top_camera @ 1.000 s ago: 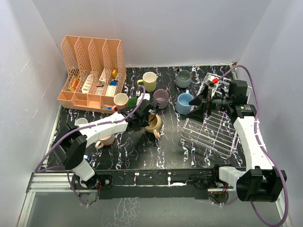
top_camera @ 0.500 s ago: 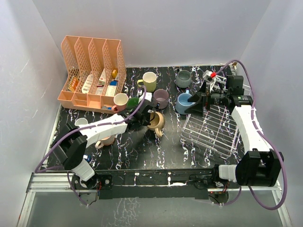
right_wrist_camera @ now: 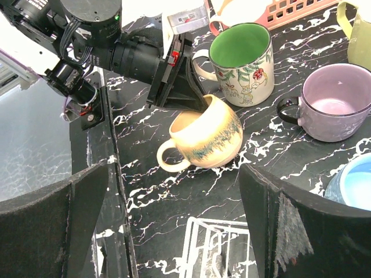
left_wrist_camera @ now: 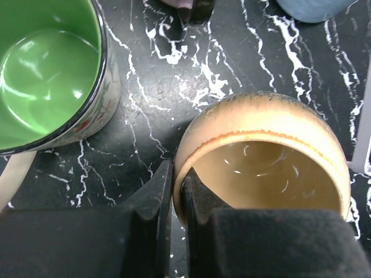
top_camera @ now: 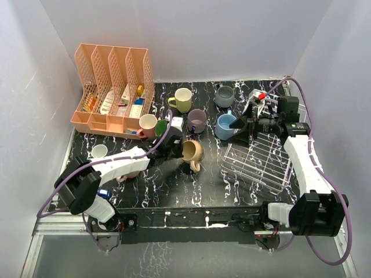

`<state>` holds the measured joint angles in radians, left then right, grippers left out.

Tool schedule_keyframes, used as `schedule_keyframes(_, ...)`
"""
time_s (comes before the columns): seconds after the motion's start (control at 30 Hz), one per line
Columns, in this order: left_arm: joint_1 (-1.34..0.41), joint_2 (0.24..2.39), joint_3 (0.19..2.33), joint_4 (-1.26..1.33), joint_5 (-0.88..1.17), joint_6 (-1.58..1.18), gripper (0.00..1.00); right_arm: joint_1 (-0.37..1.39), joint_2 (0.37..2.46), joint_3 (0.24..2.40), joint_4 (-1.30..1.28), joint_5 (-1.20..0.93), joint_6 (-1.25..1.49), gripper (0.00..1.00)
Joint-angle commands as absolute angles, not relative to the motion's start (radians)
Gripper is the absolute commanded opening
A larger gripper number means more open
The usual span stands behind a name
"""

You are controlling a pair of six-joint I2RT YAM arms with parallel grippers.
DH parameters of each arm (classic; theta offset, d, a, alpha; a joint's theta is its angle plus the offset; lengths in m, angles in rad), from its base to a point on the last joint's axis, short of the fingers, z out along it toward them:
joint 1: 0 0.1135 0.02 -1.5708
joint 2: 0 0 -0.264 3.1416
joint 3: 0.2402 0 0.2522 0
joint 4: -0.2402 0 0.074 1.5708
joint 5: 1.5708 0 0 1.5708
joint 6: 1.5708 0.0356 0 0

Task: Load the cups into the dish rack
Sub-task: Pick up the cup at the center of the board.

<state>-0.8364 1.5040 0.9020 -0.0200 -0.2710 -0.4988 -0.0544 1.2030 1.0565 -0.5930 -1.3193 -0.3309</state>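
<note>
Black marbled bench (top_camera: 174, 185) carries one wire dish rack (top_camera: 258, 165) at your right and nine cups (top_camera: 183, 99), all outside it, to its left. Your left fingers (left_wrist_camera: 153, 202) clamp the tilted tan cup (top_camera: 193, 152) by its rim; your right fingers (right_wrist_camera: 278, 231) stand wide apart.

tan mug (left_wrist_camera: 261, 119): glazed ceramic, glossy, speckled rim
green-inside mug (left_wrist_camera: 40, 63): ceramic, v. glossy glaze
table (left_wrist_camera: 232, 63): blk marble-look, smooth, shiny
dish rack (top_camera: 258, 159): thin wire, silver-white, metal-looking
organizer (top_camera: 110, 72): plastic, matt
left gripper (left_wrist_camera: 177, 185): blk, matt
</note>
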Motion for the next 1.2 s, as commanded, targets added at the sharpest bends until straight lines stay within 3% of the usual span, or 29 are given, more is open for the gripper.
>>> schedule_keyframes(0.0, -0.829, 1.459, 0.953, 0.135, -0.237, -0.504, 0.0, -0.055, 1.211, 1.088, -0.564, -1.331, -0.336, 0.98)
schedule_keyframes(0.6, -0.827, 1.249, 0.736, 0.359, -0.192, -0.654, 0.0, -0.055, 1.269, 1.206, -0.712, -1.376, -0.352, 0.98)
schedule_keyframes(1.17, -0.789, 1.015, 0.656, 0.44, -0.198, -0.768, 0.0, -0.023, 1.235, 1.12, -0.475, -1.499, 0.072, 0.98)
